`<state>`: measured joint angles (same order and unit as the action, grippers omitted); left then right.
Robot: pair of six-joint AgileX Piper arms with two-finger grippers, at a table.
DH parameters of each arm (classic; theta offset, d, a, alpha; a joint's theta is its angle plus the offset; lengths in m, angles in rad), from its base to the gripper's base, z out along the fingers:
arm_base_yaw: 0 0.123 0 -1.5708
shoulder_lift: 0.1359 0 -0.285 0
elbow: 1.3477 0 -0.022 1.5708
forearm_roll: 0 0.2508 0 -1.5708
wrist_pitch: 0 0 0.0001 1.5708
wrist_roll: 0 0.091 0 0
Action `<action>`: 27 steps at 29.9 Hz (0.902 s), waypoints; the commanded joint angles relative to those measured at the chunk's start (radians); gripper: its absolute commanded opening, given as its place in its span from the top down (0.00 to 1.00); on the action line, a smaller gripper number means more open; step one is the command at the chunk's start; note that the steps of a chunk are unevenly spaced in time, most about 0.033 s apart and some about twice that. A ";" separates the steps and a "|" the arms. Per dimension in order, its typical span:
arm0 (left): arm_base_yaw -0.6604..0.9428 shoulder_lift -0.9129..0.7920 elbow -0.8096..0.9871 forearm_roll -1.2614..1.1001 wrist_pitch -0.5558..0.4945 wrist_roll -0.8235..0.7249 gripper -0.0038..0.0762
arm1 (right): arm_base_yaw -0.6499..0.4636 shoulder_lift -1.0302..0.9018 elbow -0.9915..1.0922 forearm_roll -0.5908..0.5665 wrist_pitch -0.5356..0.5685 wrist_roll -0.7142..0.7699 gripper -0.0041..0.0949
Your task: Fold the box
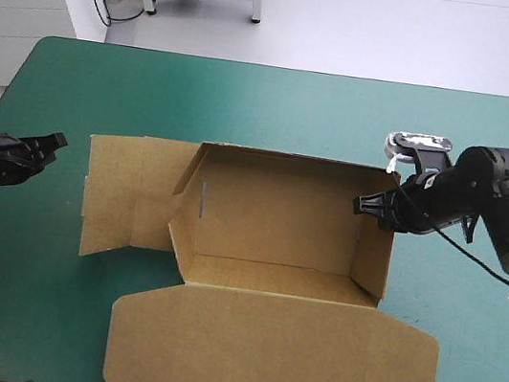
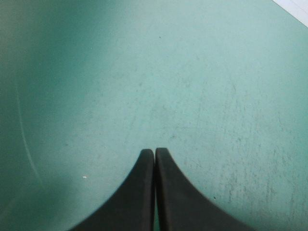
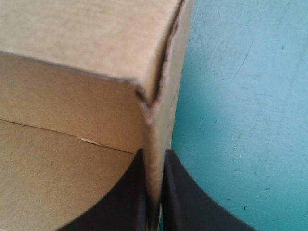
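Brown box point(image 1: 280, 222) sat mid-bench point(image 1: 249, 103): far and right walls up, lid point(image 1: 272, 354) flat toward the near edge, left flap point(image 1: 128, 195) flat. Right claw point(image 3: 154, 192) was pinched on the right wall near its far corner. Left claw point(image 2: 154, 161) was closed on nothing, over bare teal-green cover point(image 2: 192, 72) by the left edge. The corner seam was possibly split. Risk: with nothing bracing the box, a push could slide it or buckle that wall.
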<state>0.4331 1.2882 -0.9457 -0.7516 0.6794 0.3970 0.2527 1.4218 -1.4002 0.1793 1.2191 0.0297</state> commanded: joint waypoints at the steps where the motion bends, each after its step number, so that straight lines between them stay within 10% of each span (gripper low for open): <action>1: -0.002 -0.027 -0.023 -0.056 -0.011 -0.005 0.96 | 0.030 -0.006 0.016 -0.027 -0.060 0.003 0.96; 20: -0.002 -0.027 -0.022 -0.066 0.036 -0.005 0.96 | 0.029 0.169 0.015 -0.109 -0.338 0.006 0.95; 27: -0.002 -0.027 -0.022 -0.066 0.035 -0.005 0.96 | 0.029 0.188 0.009 -0.105 -0.365 0.049 0.57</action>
<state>0.4331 1.2882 -0.9426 -0.7762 0.7350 0.3970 0.2831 1.6429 -1.3588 0.0882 0.8846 0.0599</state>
